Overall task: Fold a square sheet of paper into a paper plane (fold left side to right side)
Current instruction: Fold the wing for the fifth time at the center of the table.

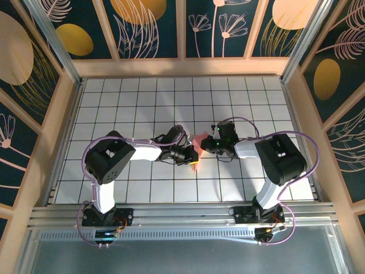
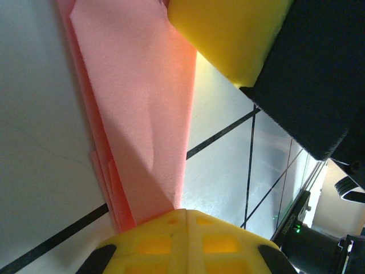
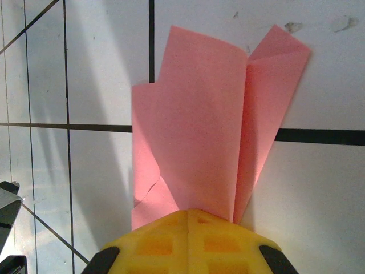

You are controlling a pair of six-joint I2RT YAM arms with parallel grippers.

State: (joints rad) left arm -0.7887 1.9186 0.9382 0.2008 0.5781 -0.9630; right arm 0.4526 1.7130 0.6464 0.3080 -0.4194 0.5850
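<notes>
Right wrist view: paper plane (image 3: 199, 131) is pressed down by left end effector (image 2: 183, 214) and right end effector (image 3: 188, 212); tearing could be caused by opposed pulling.

Robotics laboratory cell: white gridded desk (image 1: 142, 97), aluminium frame rails (image 1: 182, 216), leaf-printed wall panels (image 1: 159, 34), left arm (image 1: 111, 160) and right arm (image 1: 279, 160) mounted.

1. I see matching builds on the left arm (image 1: 111, 160) and right arm (image 1: 279, 160): chunky black joint housings, white links.
2. Thin purple cables (image 1: 84, 160) loop off each arm.
3. Finger pads (image 2: 188, 240) are yellow with a waffle grid.
4. Black bases.
</notes>
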